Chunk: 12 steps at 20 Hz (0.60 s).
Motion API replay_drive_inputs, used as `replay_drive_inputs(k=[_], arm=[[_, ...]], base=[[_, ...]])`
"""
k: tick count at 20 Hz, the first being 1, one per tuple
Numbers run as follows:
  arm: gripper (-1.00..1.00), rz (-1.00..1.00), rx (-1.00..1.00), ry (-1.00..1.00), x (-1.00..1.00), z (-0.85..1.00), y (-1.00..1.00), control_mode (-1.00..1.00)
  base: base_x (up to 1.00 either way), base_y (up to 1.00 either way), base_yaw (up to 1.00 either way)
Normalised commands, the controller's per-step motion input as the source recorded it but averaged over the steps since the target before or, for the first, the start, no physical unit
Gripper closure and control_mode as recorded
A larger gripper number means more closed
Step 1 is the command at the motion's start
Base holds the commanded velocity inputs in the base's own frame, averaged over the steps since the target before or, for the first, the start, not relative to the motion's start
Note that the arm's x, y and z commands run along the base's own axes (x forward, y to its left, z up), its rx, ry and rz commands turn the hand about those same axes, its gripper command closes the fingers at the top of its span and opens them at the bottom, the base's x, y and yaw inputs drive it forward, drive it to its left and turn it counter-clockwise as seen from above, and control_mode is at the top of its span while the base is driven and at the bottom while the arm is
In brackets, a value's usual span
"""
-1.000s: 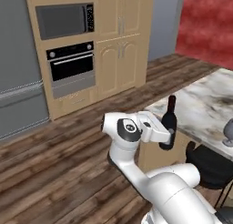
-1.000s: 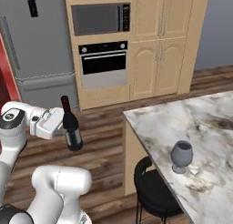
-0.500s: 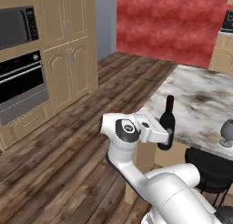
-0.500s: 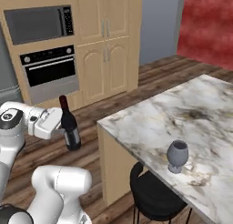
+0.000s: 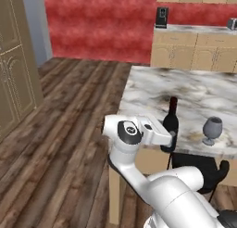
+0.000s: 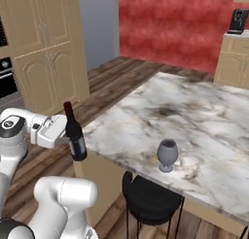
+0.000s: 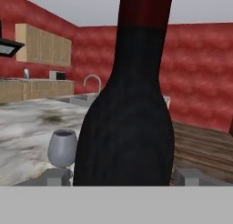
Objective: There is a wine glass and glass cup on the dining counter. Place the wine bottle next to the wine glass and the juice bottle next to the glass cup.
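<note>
My gripper [image 6: 73, 141] is shut on the wine bottle [image 6: 75, 134], a slim black bottle with a dark red top, held upright in the air just off the near corner of the dining counter [image 6: 194, 116]. In the left base view the wine bottle [image 5: 171, 125] and gripper [image 5: 169, 138] sit in front of the dining counter [image 5: 194, 95]. The wine glass [image 6: 167, 155] stands near the counter's front edge, to the right of the bottle; it shows again as the wine glass [image 5: 212, 130]. In the hand view the wine bottle [image 7: 129, 114] is close up between the fingertips [image 7: 54, 176], with the wine glass [image 7: 62, 148] behind it on the left.
A black stool [image 6: 148, 201] stands under the counter edge below the glass, and the same stool [image 5: 203, 166] shows at right. Wooden floor [image 5: 69, 111] lies open to the left. A wall counter with a coffee machine [image 5: 161, 17] runs along the red wall. Tall beige cabinets [image 6: 46, 43] stand at left.
The base has driven and turned, so the whole scene has shifted: the oven wall has slid out of view and the dining counter and wine glass have come closer. The bottle stays in the gripper.
</note>
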Motion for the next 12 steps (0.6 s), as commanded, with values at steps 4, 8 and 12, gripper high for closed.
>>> replay_drive_inputs(k=[4, 8, 12], arm=[[1.0, 0.0, 0.0, 0.0, 0.0, 0.0, 0.0, 1.0], [1.0, 0.0, 0.0, 0.0, 0.0, 0.0, 0.0, 1.0], [1.0, 0.0, 0.0, 0.0, 0.0, 0.0, 0.0, 1.0]], base=[[0.62, 0.22, -0.44], [0.58, 0.19, -0.41], [0.46, 0.17, -0.32]])
